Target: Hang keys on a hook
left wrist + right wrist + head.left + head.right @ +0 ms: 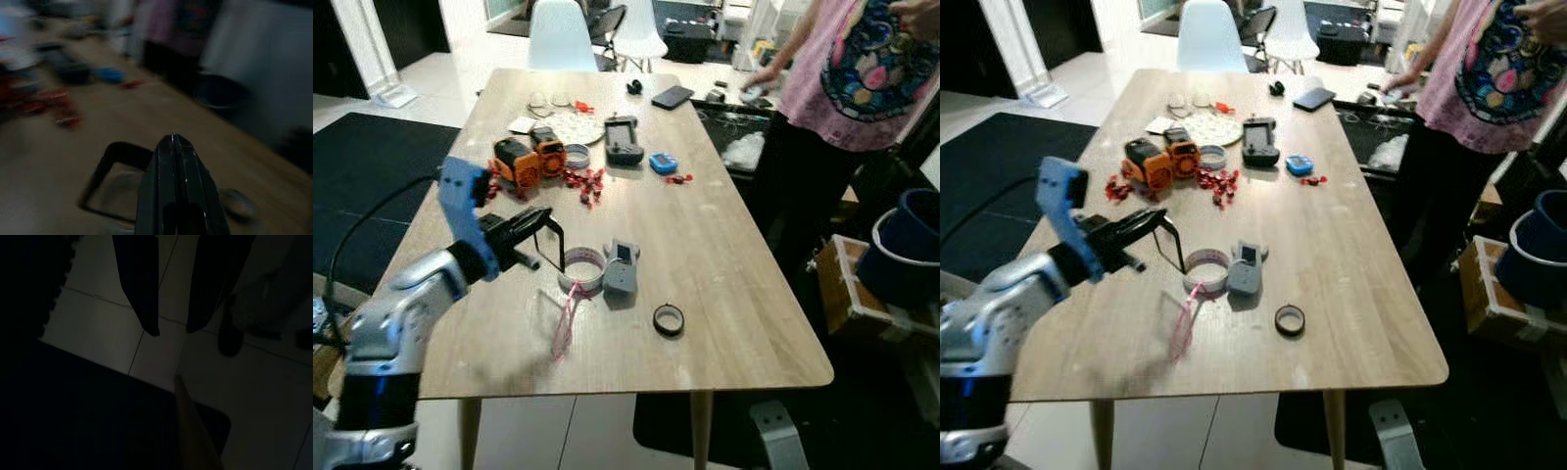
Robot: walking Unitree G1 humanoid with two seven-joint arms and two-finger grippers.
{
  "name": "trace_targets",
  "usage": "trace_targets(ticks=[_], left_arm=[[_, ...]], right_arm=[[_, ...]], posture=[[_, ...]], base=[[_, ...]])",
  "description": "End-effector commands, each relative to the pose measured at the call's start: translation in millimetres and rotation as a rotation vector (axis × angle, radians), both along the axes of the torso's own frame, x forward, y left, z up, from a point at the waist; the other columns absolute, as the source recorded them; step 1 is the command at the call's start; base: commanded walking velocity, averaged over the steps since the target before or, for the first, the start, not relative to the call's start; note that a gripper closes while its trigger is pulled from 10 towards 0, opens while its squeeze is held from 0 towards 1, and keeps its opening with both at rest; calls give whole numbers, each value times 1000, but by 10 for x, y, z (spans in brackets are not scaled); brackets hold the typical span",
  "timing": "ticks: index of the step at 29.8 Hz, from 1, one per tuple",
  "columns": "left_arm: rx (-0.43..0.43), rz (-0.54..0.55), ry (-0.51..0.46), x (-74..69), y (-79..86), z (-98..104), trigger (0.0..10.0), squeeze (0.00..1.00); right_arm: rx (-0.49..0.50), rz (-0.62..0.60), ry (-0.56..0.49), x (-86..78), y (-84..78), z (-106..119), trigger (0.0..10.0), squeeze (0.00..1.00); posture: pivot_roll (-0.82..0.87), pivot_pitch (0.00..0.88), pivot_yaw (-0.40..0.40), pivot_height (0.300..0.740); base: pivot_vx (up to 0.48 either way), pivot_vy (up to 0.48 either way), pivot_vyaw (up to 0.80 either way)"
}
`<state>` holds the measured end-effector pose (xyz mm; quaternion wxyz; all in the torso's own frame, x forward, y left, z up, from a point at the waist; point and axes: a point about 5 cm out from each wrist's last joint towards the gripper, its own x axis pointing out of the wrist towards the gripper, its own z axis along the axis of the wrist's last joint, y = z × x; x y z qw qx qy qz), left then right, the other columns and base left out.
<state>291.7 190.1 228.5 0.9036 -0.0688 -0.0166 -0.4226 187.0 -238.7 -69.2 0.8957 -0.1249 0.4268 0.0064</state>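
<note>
Left gripper (544, 227) jaws pressed together on a black rectangular loop (551, 245), held just above the table (724, 255) near its middle. Pink lanyard (565, 318) trails toward the near edge from the tape roll (582, 269); no keys discernible. Right gripper (171, 330) hangs over floor tiles, fingers narrowly apart. Person (862, 78) stands at the far right corner.

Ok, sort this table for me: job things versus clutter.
Job: left gripper over the table; black wire loop at its tip; pink cord, perhaps the keys' lanyard; right gripper hangs idle.
Clutter: tape roll, grey device, black ring, orange gadgets, blue gadget, phone.
</note>
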Motion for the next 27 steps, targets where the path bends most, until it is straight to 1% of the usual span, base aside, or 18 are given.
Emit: trace_targets(ticks=[1, 2, 4, 5, 7, 10, 11, 12, 13, 14, 15, 17, 18, 19, 20, 21, 24, 27], left_arm=[[-18, -133, -15, -155, 40, 85, 0, 0], [-18, -133, -15, -155, 40, 85, 0, 0], [-31, -254, 26, -319, 119, 84, 0, 0], [-31, -254, 26, -319, 119, 84, 0, 0], [5, -356, 82, -490, 185, 8, 0, 0], [25, -382, 100, -539, 199, -28, 0, 0], [89, -411, 151, -621, 220, -152, 0, 0], [89, -411, 151, -621, 220, -152, 0, 0], [177, -435, 224, -709, 255, -311, 0, 0], [287, -470, 344, -852, 318, -540, 0, 0], [287, -470, 344, -852, 318, -540, 0, 0], [379, -486, 443, -957, 396, -712, 0, 0], [379, -486, 443, -957, 396, -712, 0, 0], [441, -489, 514, -1032, 468, -840, 0, 0], [468, -489, 545, -1066, 504, -892, 0, 0], [468, -489, 545, -1066, 504, -892, 0, 0], [552, -492, 610, -1150, 601, -1007, 0, 0], [558, -500, 639, -1210, 650, -1070, 0, 0]], right_arm=[[7, -20, 11, -33, -6, -17, 10000, 0], [7, -20, 11, -33, -6, -17, 10000, 0], [8, -21, 11, -35, -4, -19, 10000, 0], [8, -21, 11, -35, -4, -19, 10000, 0], [7, -22, 12, -36, -9, -18, 10000, 0], [7, -22, 12, -36, -12, -18, 10000, 0], [6, -23, 12, -37, -16, -17, 10000, 0], [6, -23, 12, -37, -16, -17, 10000, 0], [5, -22, 13, -37, -19, -16, 10000, 0], [5, -22, 12, -33, -21, -14, 10000, 0], [5, -22, 12, -33, -21, -14, 10000, 0], [5, -21, 10, -26, -23, -9, 10000, 0], [5, -21, 10, -26, -23, -9, 10000, 0], [5, -20, 10, -21, -22, -8, 10000, 0], [5, -19, 10, -21, -21, -7, 10000, 0], [5, -19, 10, -21, -21, -7, 10000, 0], [5, -17, 10, -18, -19, -7, 10000, 0], [6, -18, 11, -18, -17, -8, 10000, 0]], posture=[[58, 91, -58, 740], [58, 91, -58, 740], [56, 90, -58, 740], [56, 90, -58, 740], [56, 90, -58, 740], [56, 90, -58, 740], [58, 89, -60, 740], [58, 89, -60, 740], [58, 88, -62, 740], [56, 88, -62, 740], [56, 88, -62, 740], [59, 88, -65, 740], [59, 88, -65, 740], [59, 88, -65, 740], [59, 88, -65, 740], [59, 88, -65, 740], [60, 88, -66, 740], [59, 87, -65, 740]], base=[[0, 0, 0], [0, 0, 0], [0, 0, 0], [0, 0, 0], [0, 0, 0], [0, 0, 0], [0, 0, 0], [0, 0, 0], [0, 0, 0], [0, 0, 0], [0, 0, 0], [0, 0, 0], [0, 0, 0], [0, 0, 0], [0, 0, 0], [0, 0, 0], [0, 0, 0], [0, 0, 0]])
